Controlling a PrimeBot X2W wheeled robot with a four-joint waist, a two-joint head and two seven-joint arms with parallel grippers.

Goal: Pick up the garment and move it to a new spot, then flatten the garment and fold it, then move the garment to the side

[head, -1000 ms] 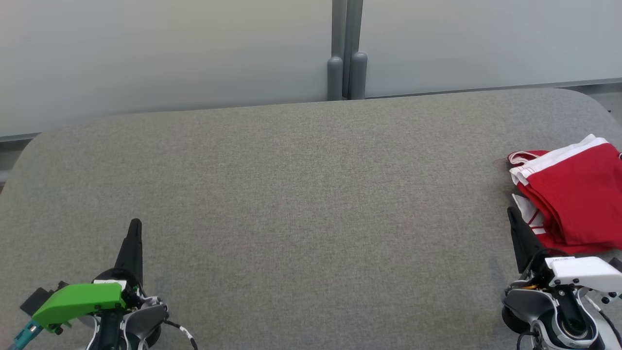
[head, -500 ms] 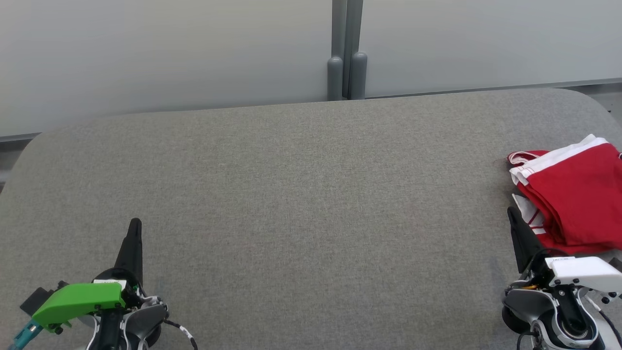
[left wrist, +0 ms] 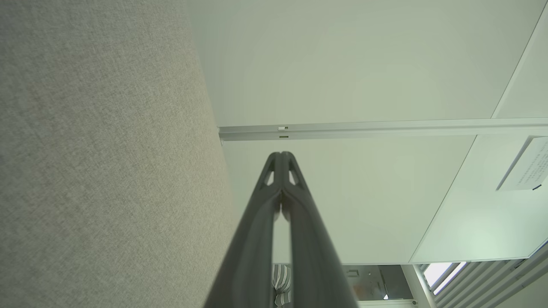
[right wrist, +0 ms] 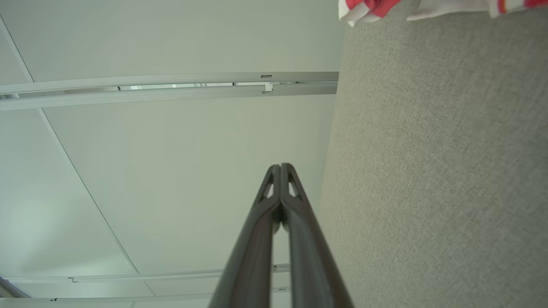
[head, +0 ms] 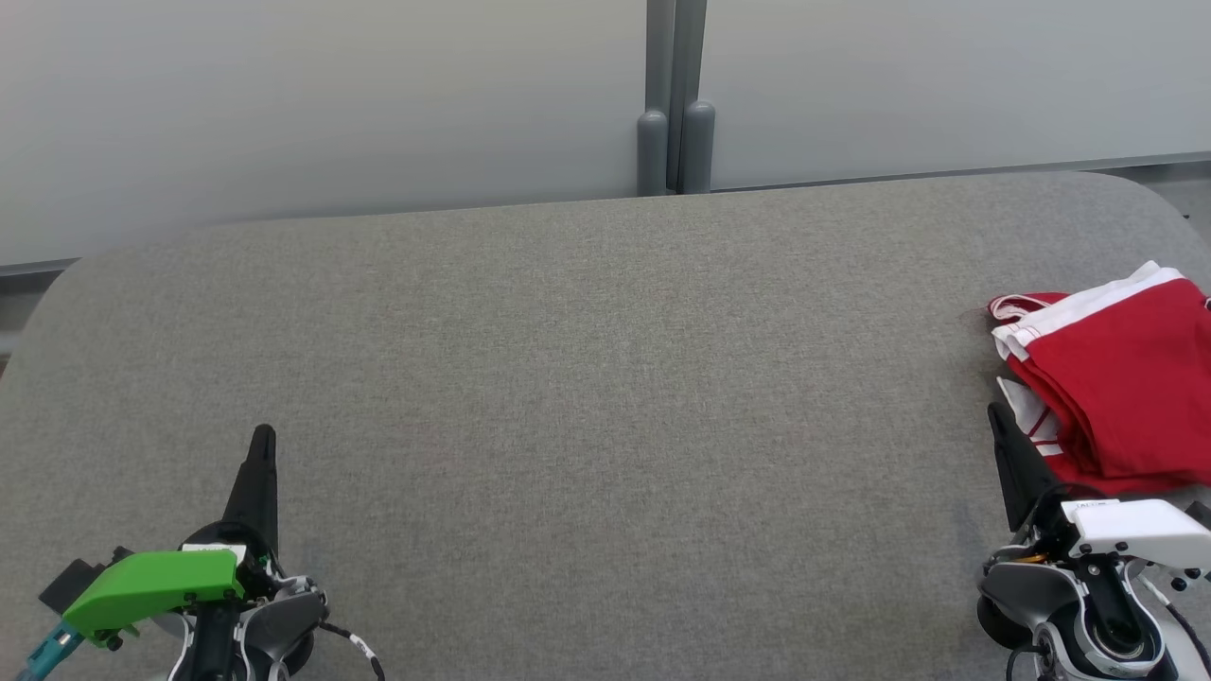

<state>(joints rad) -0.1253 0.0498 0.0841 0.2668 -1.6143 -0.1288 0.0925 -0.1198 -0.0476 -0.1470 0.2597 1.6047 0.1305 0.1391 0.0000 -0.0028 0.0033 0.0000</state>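
Observation:
The garment [head: 1121,378] is red with white trim and lies folded at the right edge of the grey table [head: 587,378]; a strip of it [right wrist: 372,6] shows at the top of the right wrist view. My right gripper [head: 995,413] rests just left of the garment's near corner, shut, with nothing between its tips [right wrist: 280,166]. Far away at the lower left, my left gripper [head: 263,433] is shut and empty over the cloth surface, its tips [left wrist: 281,154] pressed together.
Pale wall panels stand behind the table, with a grey post [head: 675,99] at the middle of its far edge. The table's corners are rounded. Bare grey cloth stretches between the two grippers.

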